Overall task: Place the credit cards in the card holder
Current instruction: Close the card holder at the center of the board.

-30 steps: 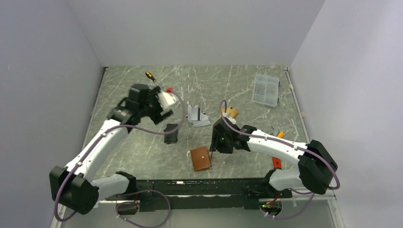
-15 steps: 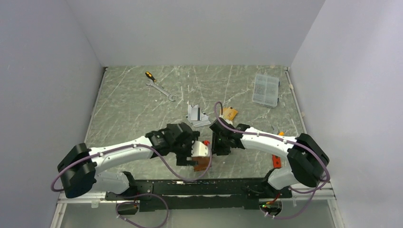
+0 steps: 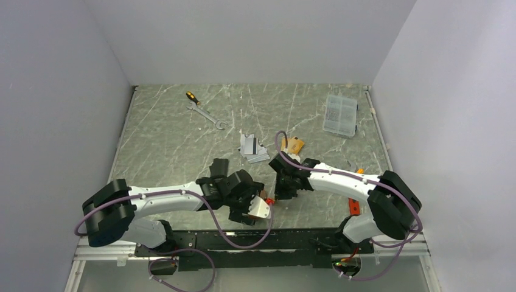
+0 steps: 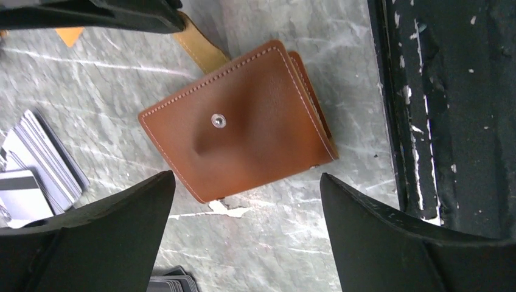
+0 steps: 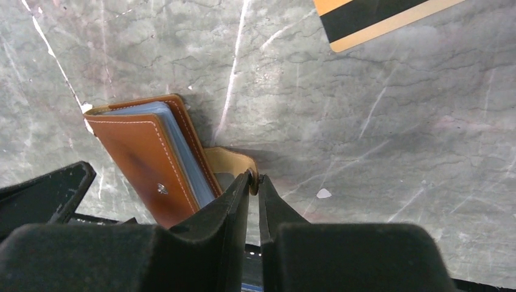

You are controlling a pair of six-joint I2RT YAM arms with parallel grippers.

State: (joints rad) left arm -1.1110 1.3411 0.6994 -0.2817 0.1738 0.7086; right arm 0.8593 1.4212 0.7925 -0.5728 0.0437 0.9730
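The card holder (image 4: 243, 121), a closed tan-brown leather wallet with a snap button, lies near the table's front edge. My left gripper (image 4: 246, 179) hovers over it, open wide, one finger on each side, touching nothing. In the top view this gripper (image 3: 246, 210) covers the wallet. My right gripper (image 5: 254, 177) is shut on the wallet's tan strap tab (image 5: 228, 161), beside the wallet body (image 5: 140, 158). Silver-grey credit cards (image 3: 252, 149) lie in a loose pile mid-table, gold-orange ones (image 3: 294, 145) just right of them. One gold card with a dark stripe (image 5: 377, 18) shows in the right wrist view.
A stack of black cards (image 3: 218, 166) lies left of the wallet. A wrench (image 3: 207, 115) and a screwdriver (image 3: 191, 96) sit at the back left, a clear parts box (image 3: 341, 114) at the back right. The black front rail (image 4: 444, 109) runs close beside the wallet.
My left arm swung from the back left down to the front centre over the wallet and opened wide. My right gripper closed on the strap tab.
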